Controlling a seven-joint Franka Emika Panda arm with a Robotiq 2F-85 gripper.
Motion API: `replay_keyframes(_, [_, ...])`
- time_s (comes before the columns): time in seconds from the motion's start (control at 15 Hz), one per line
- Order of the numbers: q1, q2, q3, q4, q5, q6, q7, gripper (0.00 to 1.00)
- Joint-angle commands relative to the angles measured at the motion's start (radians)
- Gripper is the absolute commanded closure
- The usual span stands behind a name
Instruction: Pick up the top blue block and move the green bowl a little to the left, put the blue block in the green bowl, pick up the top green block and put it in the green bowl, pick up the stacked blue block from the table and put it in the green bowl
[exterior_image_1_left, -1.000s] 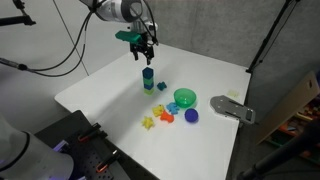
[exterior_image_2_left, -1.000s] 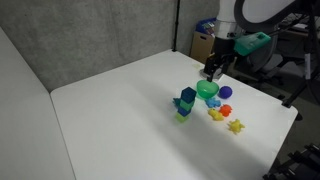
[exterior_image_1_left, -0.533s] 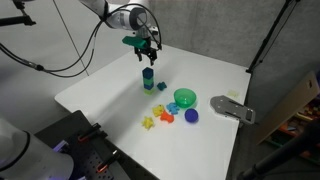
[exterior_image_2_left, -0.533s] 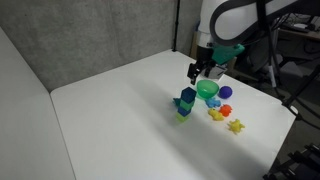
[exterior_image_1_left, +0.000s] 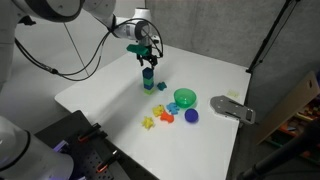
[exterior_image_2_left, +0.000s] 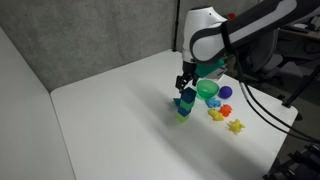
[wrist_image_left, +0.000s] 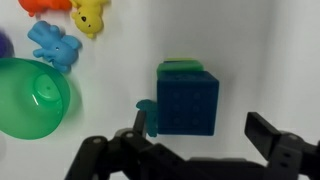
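**Claw open above the block stack, nothing held.**

Wrist view: my claw stands with its jaws spread wide. The top blue block lies between the two fingers, toward 12 o'clock from the claw's midpoint, and neither finger touches it. A strip of the green block shows past the blue block's 12 o'clock edge. The green bowl sits on the white surface at 9 o'clock from the stack, apart from it. In both exterior views the claw hovers directly over the stack, with the bowl near.
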Motion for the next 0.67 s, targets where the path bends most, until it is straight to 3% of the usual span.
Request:
replay_keyframes(0.0, [0.033,0.067,-0.034,0.091,-0.014,-0.02,0.039,0.0])
replay_keyframes(0.6, [0.036,0.093,-0.039,0.117,0.011,-0.069,0.039,0.0])
